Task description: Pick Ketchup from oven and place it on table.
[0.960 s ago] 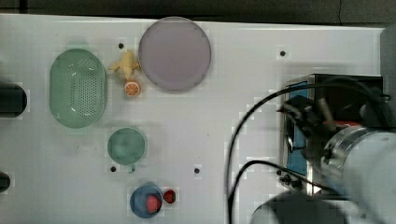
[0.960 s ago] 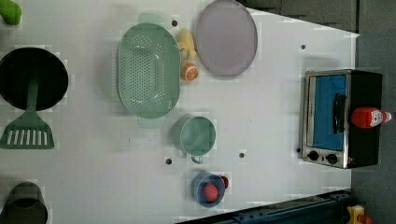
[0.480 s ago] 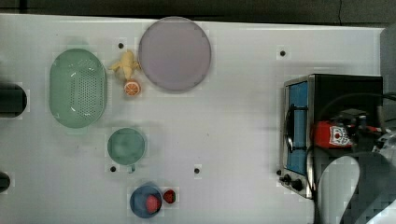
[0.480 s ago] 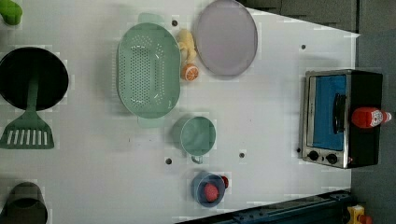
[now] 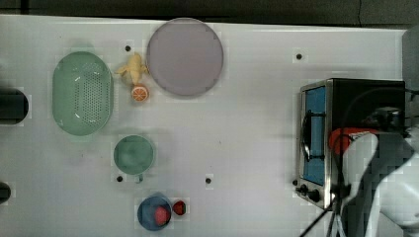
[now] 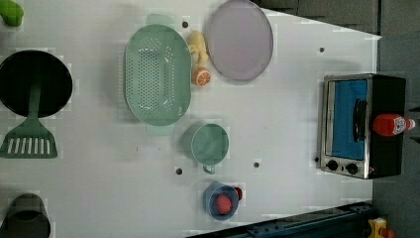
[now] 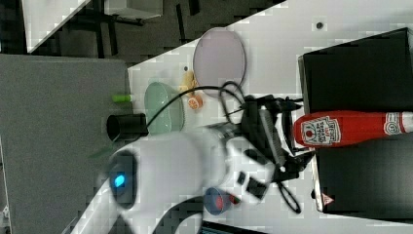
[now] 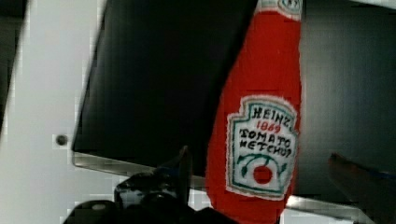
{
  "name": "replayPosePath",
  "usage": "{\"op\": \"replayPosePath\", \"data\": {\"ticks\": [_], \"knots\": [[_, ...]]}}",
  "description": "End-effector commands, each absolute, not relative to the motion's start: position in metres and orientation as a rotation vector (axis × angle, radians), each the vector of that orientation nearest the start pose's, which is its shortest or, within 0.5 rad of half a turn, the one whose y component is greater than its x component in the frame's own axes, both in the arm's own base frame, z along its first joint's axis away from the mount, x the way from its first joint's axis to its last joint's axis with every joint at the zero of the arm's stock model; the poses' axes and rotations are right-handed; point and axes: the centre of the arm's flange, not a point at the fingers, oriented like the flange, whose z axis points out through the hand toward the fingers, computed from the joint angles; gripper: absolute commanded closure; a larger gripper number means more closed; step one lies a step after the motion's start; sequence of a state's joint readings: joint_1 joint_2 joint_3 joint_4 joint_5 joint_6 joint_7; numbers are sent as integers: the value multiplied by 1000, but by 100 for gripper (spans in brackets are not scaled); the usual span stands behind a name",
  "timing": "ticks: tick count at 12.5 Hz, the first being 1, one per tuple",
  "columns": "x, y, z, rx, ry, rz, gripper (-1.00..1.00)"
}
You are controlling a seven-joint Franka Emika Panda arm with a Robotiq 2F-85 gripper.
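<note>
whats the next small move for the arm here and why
Probably lower a little more and then close on the ketchup. The bottle lies on its side on the oven's black top, and the gripper has its jaws open on either side of the bottle's lower body in the wrist view, not yet gripping it.

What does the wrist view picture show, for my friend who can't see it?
A red ketchup bottle with a white Heinz label lies on the oven's black top, with the open gripper around its lower end, one finger on each side. A strip of the white table with a small dark hole shows beside the oven.
</note>
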State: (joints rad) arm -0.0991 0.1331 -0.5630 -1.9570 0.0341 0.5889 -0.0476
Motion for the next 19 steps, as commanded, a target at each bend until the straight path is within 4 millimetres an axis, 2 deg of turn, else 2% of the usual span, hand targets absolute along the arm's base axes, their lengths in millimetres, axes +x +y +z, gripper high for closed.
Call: {"op": "replayPosePath", "data": {"ticks": [1, 4, 9, 10, 12, 13, 15, 16, 19], "knots": [[468, -381, 413, -2178, 2254, -139, -100], [470, -389, 380, -2159, 2309, -69, -100], [474, -386, 365, -2110, 2328, -34, -100], [473, -387, 360, -2112, 2334, -21, -93], [475, -384, 358, -2118, 2330, -15, -43], [474, -386, 358, -2115, 2334, -18, -29], [479, -386, 368, -2120, 2324, -43, -29], [483, -384, 379, -2130, 2308, -66, -29], [505, -365, 438, -2253, 2219, -105, -29]]}}
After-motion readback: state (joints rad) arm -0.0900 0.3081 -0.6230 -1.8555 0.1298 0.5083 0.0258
